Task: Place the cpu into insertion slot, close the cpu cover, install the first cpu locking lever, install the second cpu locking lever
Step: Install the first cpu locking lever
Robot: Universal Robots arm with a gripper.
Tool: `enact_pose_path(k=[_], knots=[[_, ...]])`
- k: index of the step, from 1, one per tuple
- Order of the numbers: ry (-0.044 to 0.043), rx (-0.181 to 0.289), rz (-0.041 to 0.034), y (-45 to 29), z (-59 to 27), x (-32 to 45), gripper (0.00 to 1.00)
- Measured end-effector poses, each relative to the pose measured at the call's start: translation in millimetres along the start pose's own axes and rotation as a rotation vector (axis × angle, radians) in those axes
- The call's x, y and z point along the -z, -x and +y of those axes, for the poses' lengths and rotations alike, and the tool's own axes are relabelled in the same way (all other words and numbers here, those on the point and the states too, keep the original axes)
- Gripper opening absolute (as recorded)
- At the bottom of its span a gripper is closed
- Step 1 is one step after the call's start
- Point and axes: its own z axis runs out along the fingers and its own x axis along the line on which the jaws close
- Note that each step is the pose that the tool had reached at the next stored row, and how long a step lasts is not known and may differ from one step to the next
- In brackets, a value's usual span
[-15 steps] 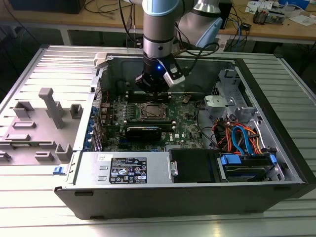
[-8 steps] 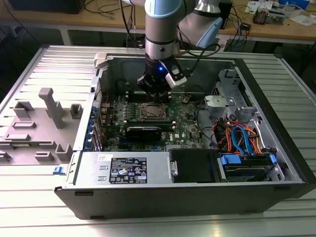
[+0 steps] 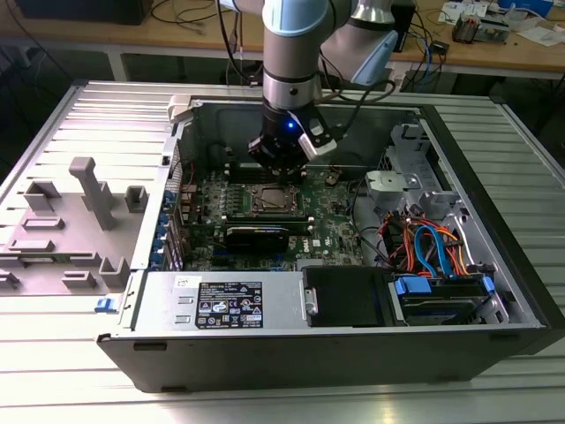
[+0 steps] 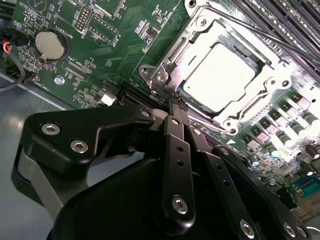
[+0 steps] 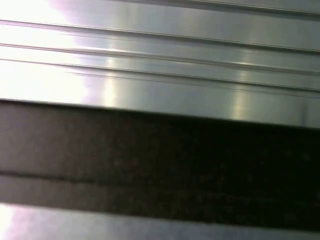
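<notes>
The cpu [image 4: 220, 75] lies flat in the insertion slot on the green motherboard [image 4: 115, 35], its silvery top showing through the window of the cpu cover [image 4: 172, 52]. The cover lies down over the chip, and the slot itself is hidden beneath them. A thin metal locking lever [image 4: 260, 32] runs along the far side of the socket. My gripper [image 4: 173, 102] is shut, its black fingers [image 4: 177, 145] meeting at a point on the socket's near corner. In the exterior view the gripper [image 3: 281, 175] hangs just behind the cpu [image 3: 269, 200] inside the open computer case.
The case walls [image 3: 185, 110] surround the board. A silver-grey power supply [image 3: 229, 305] sits in front, and drive cages with orange and blue cables [image 3: 428, 247] on the exterior view's right. Black memory slots [image 4: 295, 20] flank the socket. A coin battery [image 4: 50, 45] sits nearby. Grey fixtures [image 3: 88, 190] stand outside.
</notes>
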Motion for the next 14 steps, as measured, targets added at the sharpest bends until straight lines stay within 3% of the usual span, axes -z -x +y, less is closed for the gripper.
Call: enact_pose_path(k=[14], knots=[[-0.0003,-0.016,-0.0004,1.8,0.9,-2.5,0.11]])
